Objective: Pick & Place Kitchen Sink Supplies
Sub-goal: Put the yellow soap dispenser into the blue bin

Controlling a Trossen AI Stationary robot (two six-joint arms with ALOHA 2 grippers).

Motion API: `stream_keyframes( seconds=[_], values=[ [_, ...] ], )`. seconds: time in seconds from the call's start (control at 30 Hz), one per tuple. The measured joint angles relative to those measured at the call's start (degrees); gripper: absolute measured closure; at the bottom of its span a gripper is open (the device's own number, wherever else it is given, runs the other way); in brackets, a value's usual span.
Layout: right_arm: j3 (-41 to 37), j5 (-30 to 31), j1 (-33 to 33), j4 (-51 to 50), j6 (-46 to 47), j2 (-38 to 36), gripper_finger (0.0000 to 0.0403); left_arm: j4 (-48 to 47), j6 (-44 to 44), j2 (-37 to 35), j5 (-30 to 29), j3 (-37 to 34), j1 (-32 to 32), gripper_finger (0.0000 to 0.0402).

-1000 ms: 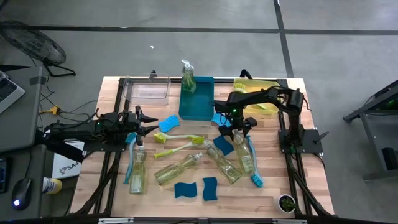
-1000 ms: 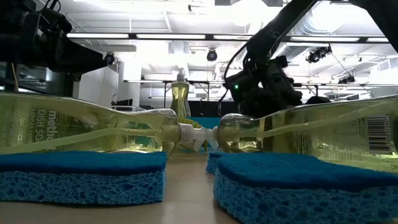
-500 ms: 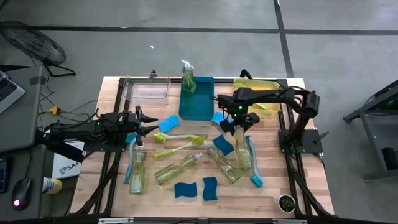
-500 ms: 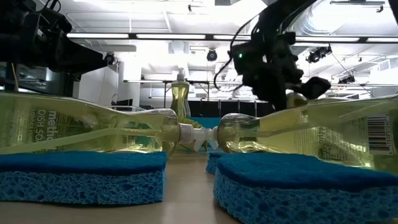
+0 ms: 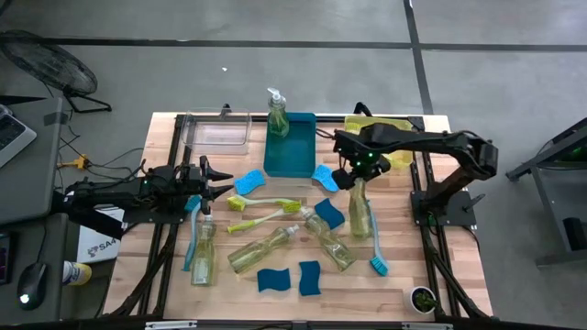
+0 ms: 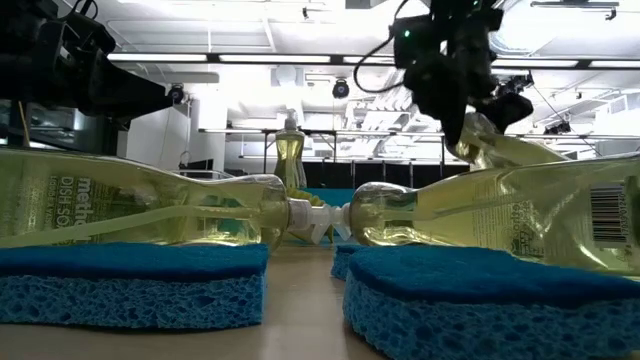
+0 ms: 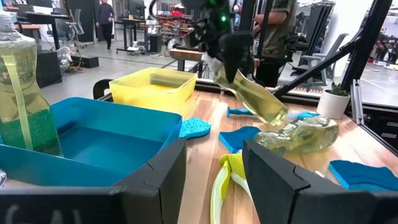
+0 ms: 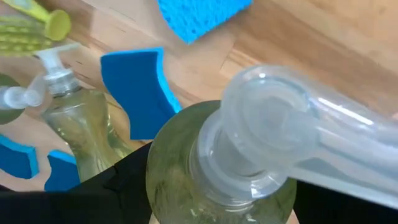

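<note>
Bottle (image 5: 359,209) of soap hangs tilted from the right pincer (image 5: 357,178), which is clenched on its neck, base trailing toward the tabletop's (image 5: 404,257) near edge. The teal bin (image 5: 292,158) lies just beyond. The left pincer (image 5: 215,179) waits parted, farther off.

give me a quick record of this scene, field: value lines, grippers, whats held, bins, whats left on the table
right gripper: shut on soap bottle, lifting its pump end, bottle tilted
left gripper: open, empty, hovering at table's left side
teal bin: holds one upright pump bottle
yellow bin: behind the right arm, contents unclear
clear bin: looks empty
lying bottles: three
sponges: several blue ones scattered
brushes: lime-green pair mid-table
</note>
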Motion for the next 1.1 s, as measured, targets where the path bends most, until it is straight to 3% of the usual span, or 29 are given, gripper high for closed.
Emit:
stream_keyframes(
  seconds=[0.6,1.1],
  values=[
    [0.0,11.4,2.7,8.5,-12.6,-10.4,0.0123,0.0,0.0,0.0,0.0,0.0,0.0,0.0247],
    [1.5,13.4,0.7,23.0,-26.0,-13.8,0.0123,0.0,0.0,0.0,0.0,0.0,0.0,0.0247]
  ],
)
